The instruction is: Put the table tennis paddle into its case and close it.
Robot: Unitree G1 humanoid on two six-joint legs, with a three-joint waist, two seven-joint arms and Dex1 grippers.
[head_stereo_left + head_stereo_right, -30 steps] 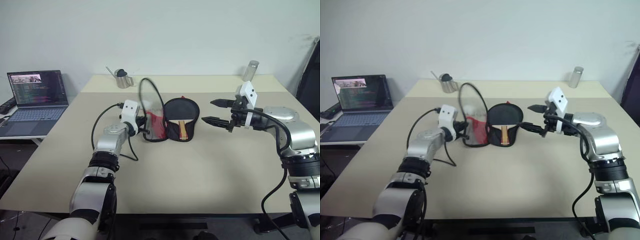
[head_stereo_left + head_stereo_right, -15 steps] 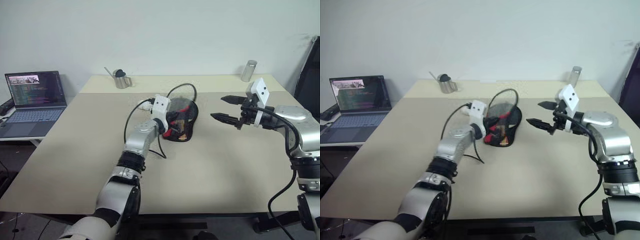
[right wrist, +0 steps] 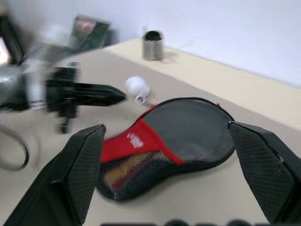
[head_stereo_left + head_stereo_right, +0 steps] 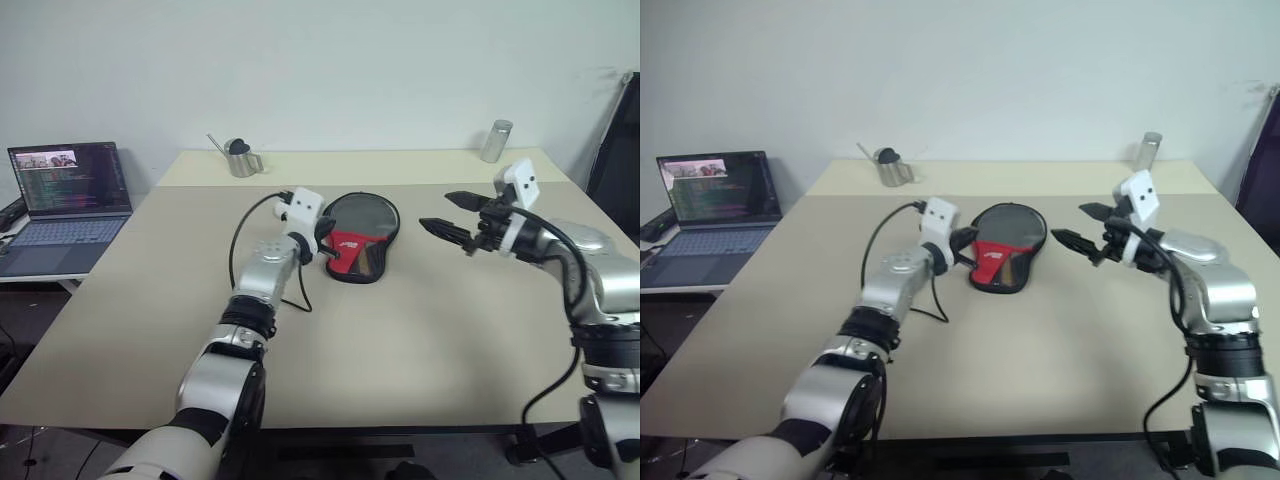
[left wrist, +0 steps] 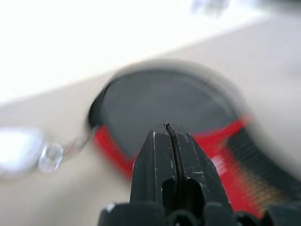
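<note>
Left eye view: both claws level, left claw [image 4: 325, 236] by case [image 4: 358, 235]

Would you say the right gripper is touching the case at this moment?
Apart. In the left eye view, bare table separates the open right gripper from the case.

Setting: office or robotics lab test room.
Plain white wall, large beige table [image 4: 400, 330], open laptop [image 4: 68, 195] showing code on a side desk, metal cup [image 4: 240, 160] and metal canister [image 4: 494, 141] at the table's far edge.
</note>
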